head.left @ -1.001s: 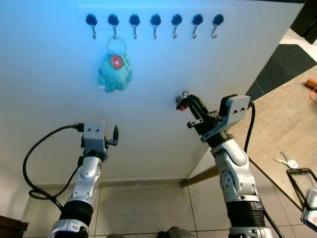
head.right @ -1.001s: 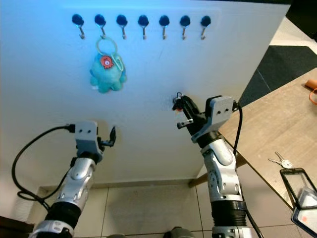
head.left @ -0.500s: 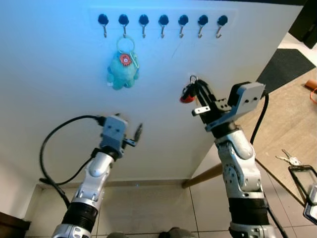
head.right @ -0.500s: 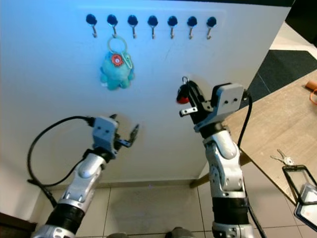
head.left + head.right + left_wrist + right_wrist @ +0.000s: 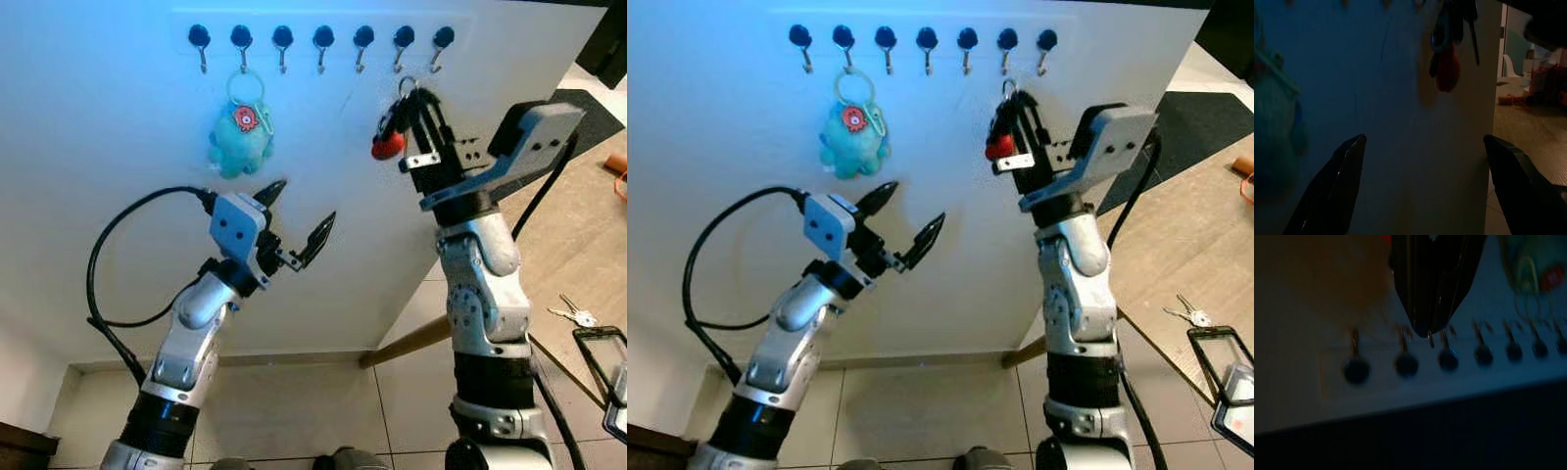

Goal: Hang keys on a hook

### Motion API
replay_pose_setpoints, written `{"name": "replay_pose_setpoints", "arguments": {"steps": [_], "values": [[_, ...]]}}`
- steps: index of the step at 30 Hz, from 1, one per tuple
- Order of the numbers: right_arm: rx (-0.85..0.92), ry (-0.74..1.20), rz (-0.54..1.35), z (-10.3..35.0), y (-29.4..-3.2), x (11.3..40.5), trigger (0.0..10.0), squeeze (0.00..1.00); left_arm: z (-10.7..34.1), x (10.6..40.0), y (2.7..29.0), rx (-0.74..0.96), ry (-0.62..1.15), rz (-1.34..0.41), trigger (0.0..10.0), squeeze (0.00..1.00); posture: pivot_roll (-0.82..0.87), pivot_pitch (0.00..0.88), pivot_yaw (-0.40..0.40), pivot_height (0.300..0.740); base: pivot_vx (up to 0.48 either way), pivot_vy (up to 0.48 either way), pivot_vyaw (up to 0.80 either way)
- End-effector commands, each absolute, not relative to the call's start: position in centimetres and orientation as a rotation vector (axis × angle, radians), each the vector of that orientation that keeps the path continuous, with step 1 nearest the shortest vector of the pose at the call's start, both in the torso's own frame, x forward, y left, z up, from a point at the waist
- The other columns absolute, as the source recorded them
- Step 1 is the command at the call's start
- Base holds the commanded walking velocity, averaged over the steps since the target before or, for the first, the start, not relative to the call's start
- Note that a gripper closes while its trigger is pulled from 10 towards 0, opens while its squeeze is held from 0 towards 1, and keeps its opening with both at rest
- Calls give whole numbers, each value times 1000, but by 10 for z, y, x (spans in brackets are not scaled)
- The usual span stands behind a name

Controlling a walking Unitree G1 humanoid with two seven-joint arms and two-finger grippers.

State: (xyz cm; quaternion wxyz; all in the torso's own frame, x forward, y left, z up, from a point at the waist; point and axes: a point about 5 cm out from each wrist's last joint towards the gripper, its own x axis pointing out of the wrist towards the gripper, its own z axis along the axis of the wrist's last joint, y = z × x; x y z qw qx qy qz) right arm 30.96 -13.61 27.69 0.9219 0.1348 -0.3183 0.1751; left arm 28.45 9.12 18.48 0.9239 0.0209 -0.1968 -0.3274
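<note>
right gripper (image 5: 419, 103) jaws gripping red-tagged key bunch (image 5: 390, 137), now rising to black-knobbed hook row (image 5: 403, 39) | left gripper (image 5: 294, 217) jaws gaping, rising and turning | hanging imminent

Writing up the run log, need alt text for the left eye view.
The right gripper holds a key bunch with a red fob up under the row of hooks on a white panel. The left gripper is open below a hanging teal plush keychain.
</note>
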Motion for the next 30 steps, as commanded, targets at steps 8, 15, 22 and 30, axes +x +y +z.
{"name": "replay_pose_setpoints", "arguments": {"steps": [8, 15, 22, 30], "values": [[330, -617, 439, 281, -133, 319, 10000, 0, 199, 289, 82, 101, -410, -662, 10000, 0, 49, 97, -52, 740, 0, 0, 0], [351, -571, 492, 279, -126, 324, 10000, 0, 201, 290, 81, 111, -414, -659, 10000, 0, 49, 97, -52, 740, 0, 0, 0], [338, -547, 507, 278, -122, 329, 10000, 0, 200, 290, 82, 116, -406, -649, 10000, 0, 51, 98, -56, 740, 0, 0, 0], [315, -544, 523, 279, -122, 331, 10000, 0, 200, 290, 80, 120, -401, -644, 10000, 0, 51, 98, -56, 740, 0, 0, 0]]}}
